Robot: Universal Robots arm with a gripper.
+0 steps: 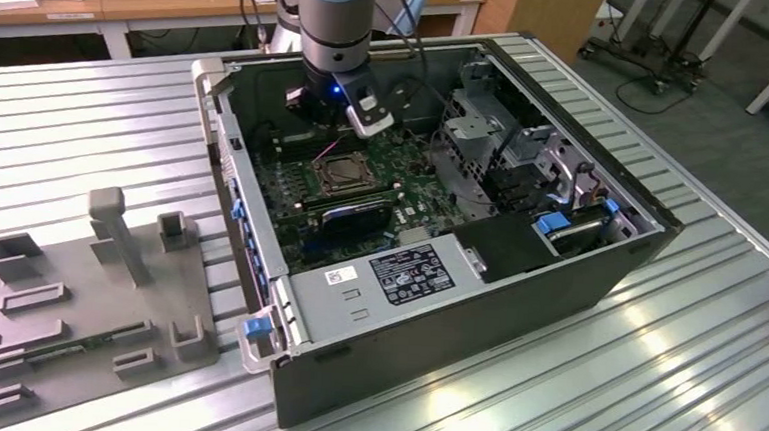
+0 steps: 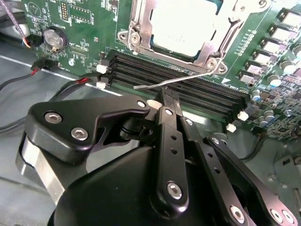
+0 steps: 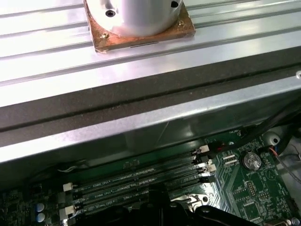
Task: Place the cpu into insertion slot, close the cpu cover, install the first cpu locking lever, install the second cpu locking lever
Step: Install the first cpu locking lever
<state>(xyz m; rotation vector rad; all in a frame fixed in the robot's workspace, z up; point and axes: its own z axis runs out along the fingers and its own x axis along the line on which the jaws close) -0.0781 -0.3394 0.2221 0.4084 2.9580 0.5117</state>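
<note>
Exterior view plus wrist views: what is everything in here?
case: one, dark grey, open, on table
table: one, silver, slatted
motherboard: one, green, inside case
cpu: one, silvery, on motherboard
cpu cover: one, silver, flat around cpu
lever: one, silver, over memory slots
memory slots: several, black, beside cpu
battery: one, silver, on motherboard
tray: one, grey, exterior view's left of case
arm: one, grey and blue, above case
pincer: one, black, shut, by lever

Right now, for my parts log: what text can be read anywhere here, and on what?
Nothing can be read for certain.
Power supply label: print too small to read.
Motherboard: white markings, too small to read.
Memory slots: white lettering alongside, blurred.
</note>
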